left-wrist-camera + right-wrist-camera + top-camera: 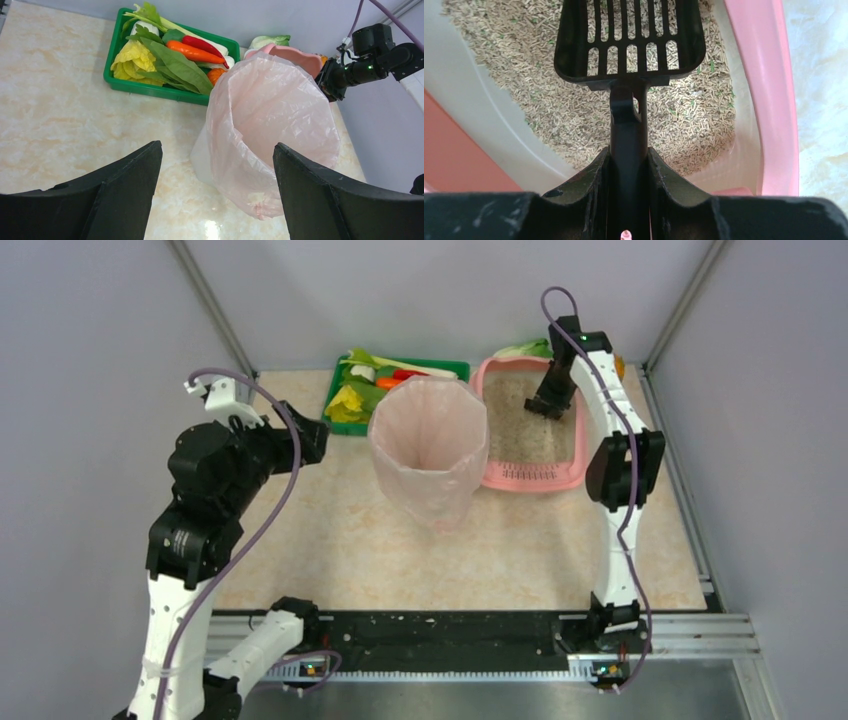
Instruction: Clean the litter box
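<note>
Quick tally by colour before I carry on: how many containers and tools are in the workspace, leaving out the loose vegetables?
Pink: 2, the pink plastic litter box with beige litter and the tall translucent pink bag-lined bin
Green: 1, the green rectangular plastic tray of vegetables
Black: 1, the black slotted plastic scoop, clamped in the right gripper
Total: 4

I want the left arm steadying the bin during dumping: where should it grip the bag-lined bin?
Likely the bin at its left rim, from above, one finger inside, one outside: its body looks too wide to span, its mouth stands open, and the litter box and right end effector sit to its right.
</note>
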Motion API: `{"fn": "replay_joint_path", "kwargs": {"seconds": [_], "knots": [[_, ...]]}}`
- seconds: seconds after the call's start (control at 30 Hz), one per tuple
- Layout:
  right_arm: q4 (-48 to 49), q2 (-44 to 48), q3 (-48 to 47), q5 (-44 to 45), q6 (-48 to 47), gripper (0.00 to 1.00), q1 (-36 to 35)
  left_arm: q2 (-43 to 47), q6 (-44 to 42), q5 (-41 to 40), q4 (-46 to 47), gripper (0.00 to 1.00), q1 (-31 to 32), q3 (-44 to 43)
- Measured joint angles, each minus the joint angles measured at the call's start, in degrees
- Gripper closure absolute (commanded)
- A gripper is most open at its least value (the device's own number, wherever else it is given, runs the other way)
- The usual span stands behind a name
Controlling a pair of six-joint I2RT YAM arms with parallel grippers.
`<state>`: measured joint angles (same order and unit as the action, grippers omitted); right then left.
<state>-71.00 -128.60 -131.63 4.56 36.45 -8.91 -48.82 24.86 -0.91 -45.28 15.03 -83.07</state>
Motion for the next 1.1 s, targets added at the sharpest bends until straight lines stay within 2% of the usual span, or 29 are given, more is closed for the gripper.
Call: {"fn": "replay_joint_path", "kwargs": {"seconds": [0.23,0.53,0.9,1.1], "knots": [[0.0,-3.9,-0.9,-1.5,-1.4,1.0,0.8,-0.5,-0.2,0.0,0.0,0.13,0.0,0.0],[2.3,-4.5,-0.9,-0.7,-5.5,1.0,0.7,-0.6,-0.8,0.0,0.0,0.13,0.0,0.0],[7.9,-5.7,-0.5,-0.1,-15.5,1.0,0.8,-1.2,-1.1,-0.3,0.0,0.13,0.0,0.0],[17.0,-3.5,8.8,1.0,-23.6,1.0,0.8,-1.6,-1.1,-0.3,0.0,0.13,0.0,0.0]]}}
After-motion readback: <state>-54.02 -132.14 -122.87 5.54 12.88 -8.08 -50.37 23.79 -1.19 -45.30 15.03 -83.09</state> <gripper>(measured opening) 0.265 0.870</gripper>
